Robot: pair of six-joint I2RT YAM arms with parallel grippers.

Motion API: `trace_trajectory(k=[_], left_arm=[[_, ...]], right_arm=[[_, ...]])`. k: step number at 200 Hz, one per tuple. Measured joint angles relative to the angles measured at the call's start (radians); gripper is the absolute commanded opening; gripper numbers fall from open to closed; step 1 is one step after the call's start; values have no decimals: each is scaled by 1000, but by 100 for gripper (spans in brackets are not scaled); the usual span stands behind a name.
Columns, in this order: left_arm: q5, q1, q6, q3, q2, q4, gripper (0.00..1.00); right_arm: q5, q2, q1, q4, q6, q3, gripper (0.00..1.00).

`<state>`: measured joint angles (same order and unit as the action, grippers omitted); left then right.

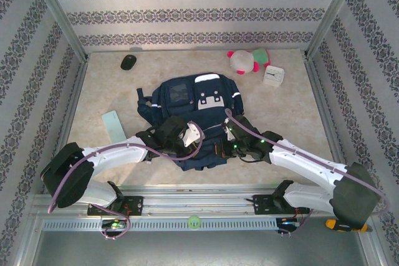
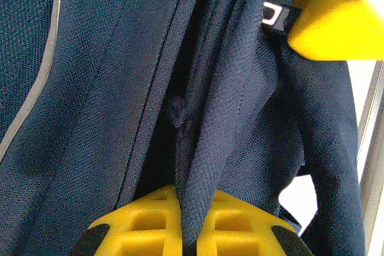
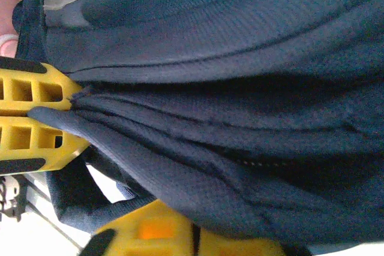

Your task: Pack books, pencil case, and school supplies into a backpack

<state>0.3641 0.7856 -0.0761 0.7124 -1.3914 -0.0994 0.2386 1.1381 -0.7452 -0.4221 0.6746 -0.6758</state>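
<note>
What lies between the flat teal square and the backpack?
Only bare tabletop, seen in the top view: the teal square lies apart from the backpack, off its left side.

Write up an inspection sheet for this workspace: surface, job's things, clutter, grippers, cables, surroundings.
Surface: beige marbled table, no spills seen.
Job's things: navy backpack lies at the centre; teal square lies on the table to its left, apart from it.
Clutter: black mouse, plush toy and white clock near the far edge.
Grippers: left gripper shut on a fold of backpack fabric; right gripper shut on another fold.
Cables: purple cables run along both arms.
Surroundings: patterned walls, metal frame, rail at the near edge.
</note>
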Motion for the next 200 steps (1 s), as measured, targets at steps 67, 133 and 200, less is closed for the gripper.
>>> trace_trajectory(k=[67,133,200], left_arm=[[-25,-36,-98,23,79,-98,0],[-24,-86,-185,64,138,-282,62],[-58,46,-156,296,53,-226,74]], right_arm=[[92,-110,248,-119,-122,-12,0],[202,-113,244,-71,-154,-10,0],[223,-102,158,-30,-154,-10,0]])
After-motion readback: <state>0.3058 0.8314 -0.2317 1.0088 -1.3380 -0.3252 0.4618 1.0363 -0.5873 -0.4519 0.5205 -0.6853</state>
